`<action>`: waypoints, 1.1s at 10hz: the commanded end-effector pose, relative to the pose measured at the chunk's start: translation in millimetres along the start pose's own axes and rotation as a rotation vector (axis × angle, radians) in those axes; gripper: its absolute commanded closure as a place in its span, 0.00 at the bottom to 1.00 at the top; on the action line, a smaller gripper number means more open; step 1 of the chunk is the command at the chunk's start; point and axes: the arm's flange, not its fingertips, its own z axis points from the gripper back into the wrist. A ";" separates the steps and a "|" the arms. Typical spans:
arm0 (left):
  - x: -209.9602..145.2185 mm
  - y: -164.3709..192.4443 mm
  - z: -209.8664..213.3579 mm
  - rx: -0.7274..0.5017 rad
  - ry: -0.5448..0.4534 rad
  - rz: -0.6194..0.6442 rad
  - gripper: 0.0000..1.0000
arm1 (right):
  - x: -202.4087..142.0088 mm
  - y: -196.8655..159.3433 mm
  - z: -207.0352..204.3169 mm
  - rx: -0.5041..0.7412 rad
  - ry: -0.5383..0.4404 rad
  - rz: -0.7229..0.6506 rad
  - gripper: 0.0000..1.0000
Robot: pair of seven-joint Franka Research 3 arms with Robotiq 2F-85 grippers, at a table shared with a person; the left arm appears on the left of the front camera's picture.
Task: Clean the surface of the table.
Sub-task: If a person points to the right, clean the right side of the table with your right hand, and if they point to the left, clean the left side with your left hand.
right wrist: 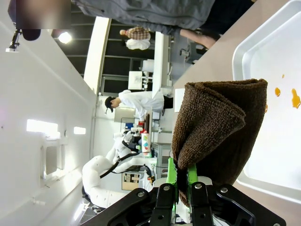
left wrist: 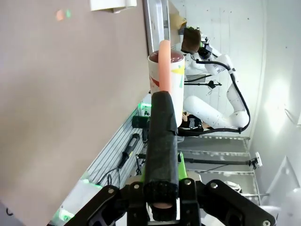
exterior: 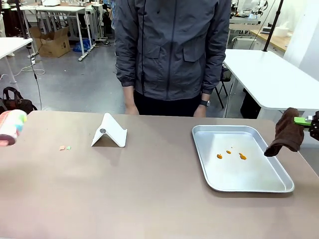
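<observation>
The bench (exterior: 149, 199) stretched its long axis from left to right across the front view, its taupe top mostly bare. On its right half lay a shallow metal tray (exterior: 249, 189) with a few orange spots (exterior: 230, 154) inside it, so that mess sat on the tray and not on the bench. Left of the middle stood a folded white stand (exterior: 109, 132).

The right gripper (exterior: 306, 121) hung at the bench's right end, just beside the tray's far-right rim, its jaws clenched on a drooping brown cloth (exterior: 286, 133). The left gripper (left wrist: 162, 169) was at the bench's left end. Its jaws were clamped on the black handle of a roller (exterior: 12, 127), and its wrist was turned so the roller ran alongside the bench top. The roller was held clear of the top.

The only dirt on the bench itself was a pair of small crumbs (exterior: 65, 148), pink and green, between the roller and the stand. They lay to the right of the left jaws and well apart from the cloth, so the left arm looked the better placed.
</observation>
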 end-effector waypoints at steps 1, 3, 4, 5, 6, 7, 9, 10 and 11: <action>-16.5 20.0 21.7 -0.023 0.005 -0.025 0.78 | -1.2 5.3 2.3 0.007 0.001 -0.011 1.00; -20.3 26.4 26.9 -0.035 -0.053 -0.027 0.78 | -1.2 5.3 2.3 0.007 0.001 -0.011 1.00; -18.3 25.3 25.7 -0.043 -0.087 -0.026 0.78 | -1.2 5.3 2.3 0.007 0.001 -0.011 1.00; -15.0 22.9 22.8 -0.045 -0.145 0.000 0.78 | -1.2 5.3 2.3 0.007 0.001 -0.011 1.00; -23.8 33.4 26.9 -0.023 -0.058 0.000 0.78 | -1.2 5.3 2.3 0.007 0.001 -0.011 1.00; -23.8 33.4 26.9 -0.023 -0.058 0.000 0.78 | -1.2 5.3 2.3 0.007 0.001 -0.011 1.00; -10.2 31.4 20.0 -0.007 -0.056 0.020 0.78 | -1.2 5.3 2.3 0.007 0.001 -0.011 1.00; 1.1 29.9 12.5 0.034 -0.063 0.027 0.78 | -1.2 5.3 2.3 0.007 0.001 -0.011 1.00; 19.6 28.2 2.1 0.071 -0.077 0.040 0.78 | -1.2 5.3 2.3 0.007 0.001 -0.011 1.00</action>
